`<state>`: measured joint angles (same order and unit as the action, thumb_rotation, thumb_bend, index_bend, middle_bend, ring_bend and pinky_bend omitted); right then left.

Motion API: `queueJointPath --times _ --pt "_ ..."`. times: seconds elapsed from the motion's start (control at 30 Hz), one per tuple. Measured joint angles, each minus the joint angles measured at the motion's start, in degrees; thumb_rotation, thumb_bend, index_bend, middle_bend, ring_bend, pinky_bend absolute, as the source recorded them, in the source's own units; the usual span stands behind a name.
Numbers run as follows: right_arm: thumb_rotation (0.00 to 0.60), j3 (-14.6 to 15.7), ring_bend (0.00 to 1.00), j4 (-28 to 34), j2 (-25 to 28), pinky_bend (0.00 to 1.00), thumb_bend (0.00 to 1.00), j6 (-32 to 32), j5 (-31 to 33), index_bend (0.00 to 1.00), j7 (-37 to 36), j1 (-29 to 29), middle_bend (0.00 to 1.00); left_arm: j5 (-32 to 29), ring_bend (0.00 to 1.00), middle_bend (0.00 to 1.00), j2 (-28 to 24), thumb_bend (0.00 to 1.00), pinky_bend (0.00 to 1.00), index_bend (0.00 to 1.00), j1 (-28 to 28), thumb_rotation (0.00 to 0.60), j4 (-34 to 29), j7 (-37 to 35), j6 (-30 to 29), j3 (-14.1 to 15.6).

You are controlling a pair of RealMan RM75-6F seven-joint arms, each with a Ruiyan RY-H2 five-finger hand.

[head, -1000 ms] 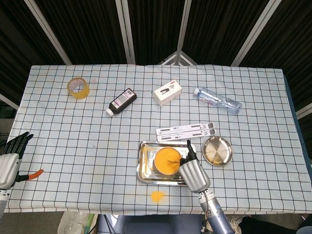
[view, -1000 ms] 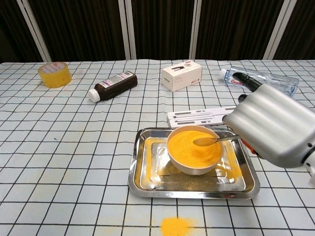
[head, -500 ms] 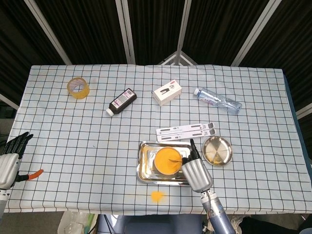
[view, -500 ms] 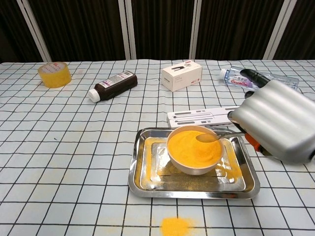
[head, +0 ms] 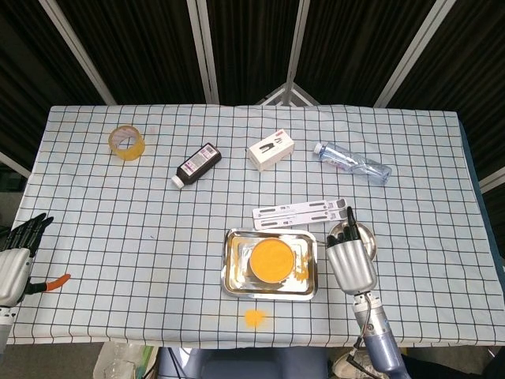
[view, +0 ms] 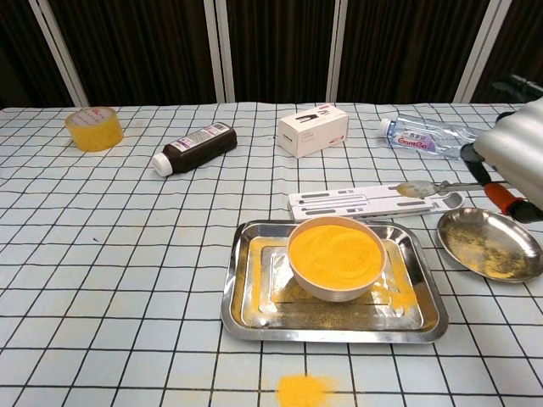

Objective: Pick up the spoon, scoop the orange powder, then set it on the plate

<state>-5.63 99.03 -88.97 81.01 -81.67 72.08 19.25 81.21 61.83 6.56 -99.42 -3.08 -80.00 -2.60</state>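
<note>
A metal spoon (view: 424, 186) hangs level above the near end of a flat white package (view: 373, 200), its bowl pointing left. My right hand (view: 519, 149) grips the handle at the right edge of the chest view. What the spoon carries is too small to make out. The round steel plate (view: 490, 246), dusted with orange, lies just below and right of the spoon. In the head view my right hand (head: 351, 264) covers most of the plate (head: 368, 237). The bowl of orange powder (view: 336, 253) stands in a steel tray (view: 254, 301). My left hand (head: 14, 264) rests at the table's left edge, holding nothing.
A spill of orange powder (view: 303, 390) lies in front of the tray. At the back stand a tape roll (view: 94, 128), a dark bottle (view: 197, 145), a white box (view: 313, 131) and a water bottle (view: 428, 137). My left hand has an orange-tipped thumb.
My right hand has carried the spoon out of the bowl and to the right, ending over the white package beside the plate. The left hand has not moved.
</note>
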Motion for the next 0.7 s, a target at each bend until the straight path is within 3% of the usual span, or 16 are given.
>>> queueJointPath --times 0.3,0.6,0.7 --pt "0.600 -0.2 0.42 -9.3 -1.2 0.00 0.67 -1.4 6.0 0.88 -6.3 -1.6 0.80 -0.3 0.00 0.00 0.0 0.00 0.00 0.00 0.1 0.600 -0.1 0.1 0.3 0.0" --pt "0.600 0.7 0.42 -16.2 -4.7 0.00 0.67 -2.4 7.2 0.87 -8.4 -1.9 0.80 -0.3 0.00 0.00 0.0 0.00 0.00 0.00 0.0 0.600 -0.1 0.0 0.1 -0.1" --pt "0.600 0.4 0.42 -18.0 -5.4 0.00 0.67 -2.3 7.8 0.83 -9.1 -1.9 0.80 -0.3 0.00 0.00 0.0 0.00 0.00 0.00 0.0 0.600 0.0 0.0 0.2 -0.1"
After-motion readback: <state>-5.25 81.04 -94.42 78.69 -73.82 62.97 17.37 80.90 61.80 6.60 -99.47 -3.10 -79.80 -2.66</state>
